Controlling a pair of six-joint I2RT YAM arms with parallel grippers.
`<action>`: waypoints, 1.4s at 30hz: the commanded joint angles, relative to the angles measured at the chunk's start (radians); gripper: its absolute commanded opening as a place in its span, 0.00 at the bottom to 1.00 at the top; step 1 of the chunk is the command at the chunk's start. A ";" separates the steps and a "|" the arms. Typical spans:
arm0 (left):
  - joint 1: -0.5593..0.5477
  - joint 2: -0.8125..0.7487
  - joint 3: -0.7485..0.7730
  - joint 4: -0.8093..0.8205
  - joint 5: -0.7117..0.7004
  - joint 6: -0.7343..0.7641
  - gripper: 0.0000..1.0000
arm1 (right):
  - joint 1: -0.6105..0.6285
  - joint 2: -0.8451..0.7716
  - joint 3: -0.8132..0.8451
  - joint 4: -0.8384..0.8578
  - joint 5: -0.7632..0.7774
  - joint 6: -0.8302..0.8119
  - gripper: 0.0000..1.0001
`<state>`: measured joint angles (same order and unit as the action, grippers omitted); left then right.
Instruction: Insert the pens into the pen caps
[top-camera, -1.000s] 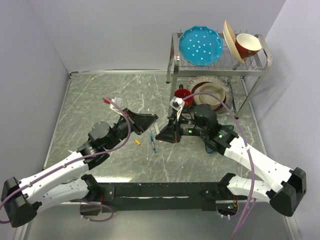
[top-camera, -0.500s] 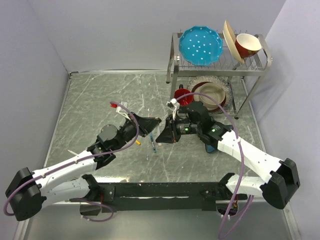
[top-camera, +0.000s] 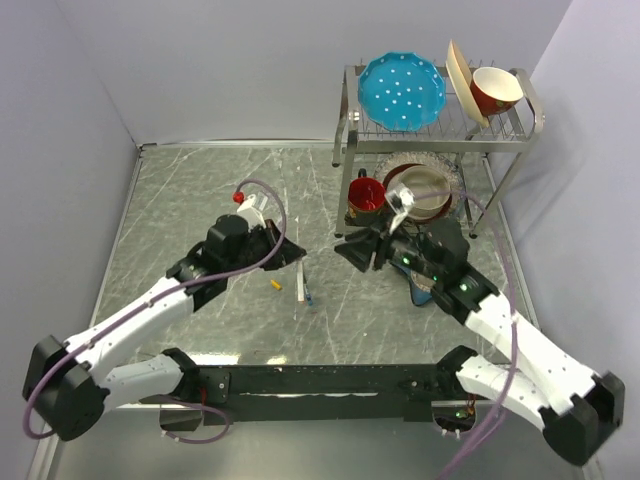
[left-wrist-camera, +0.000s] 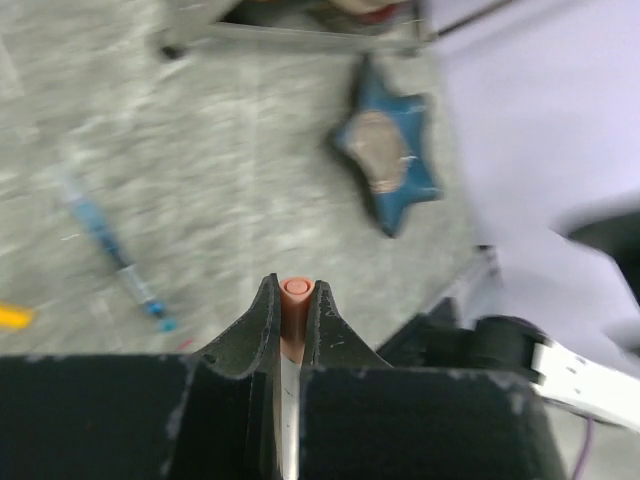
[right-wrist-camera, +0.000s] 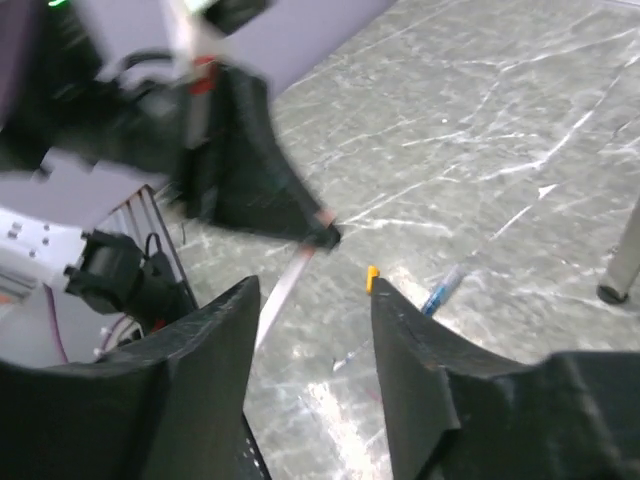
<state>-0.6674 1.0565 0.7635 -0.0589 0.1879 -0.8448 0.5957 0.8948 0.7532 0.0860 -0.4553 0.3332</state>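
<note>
My right claw (right-wrist-camera: 315, 290) gapes open and empty over the marble table (top-camera: 180, 200). My left claw (left-wrist-camera: 295, 288) pinches a white pen (top-camera: 301, 280), barrel mostly hidden, its salmon-pink cap (left-wrist-camera: 295, 302) poking out. On the table near it lie a blurred blue-teal pen (left-wrist-camera: 110, 248) and a yellow-orange cap (top-camera: 276, 285).

Two pens (left-wrist-camera: 115, 255) (left-wrist-camera: 287, 420), two pen caps (left-wrist-camera: 295, 298) (left-wrist-camera: 12, 317)

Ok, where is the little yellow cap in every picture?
Top view: the yellow cap lies on the table near the middle, left of the white pen held by the left pincer.
Left wrist view: the cap is only a sliver at the left edge.
Right wrist view: the cap sits near the middle.
Shared landmark: the blue pen lies just right of it in all three.
</note>
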 joint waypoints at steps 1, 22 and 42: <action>0.052 0.085 0.129 -0.160 -0.019 0.113 0.01 | 0.004 -0.155 -0.138 0.011 0.067 -0.004 0.64; 0.169 0.533 0.083 -0.024 -0.067 -0.077 0.13 | 0.004 -0.370 -0.206 -0.037 0.104 0.061 0.72; 0.287 0.484 0.253 -0.419 -0.425 -0.088 0.58 | 0.004 -0.404 -0.226 -0.034 0.050 0.067 0.72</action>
<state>-0.4767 1.6245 0.9447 -0.3065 -0.0528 -0.9058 0.5976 0.4988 0.5232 0.0135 -0.3725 0.3859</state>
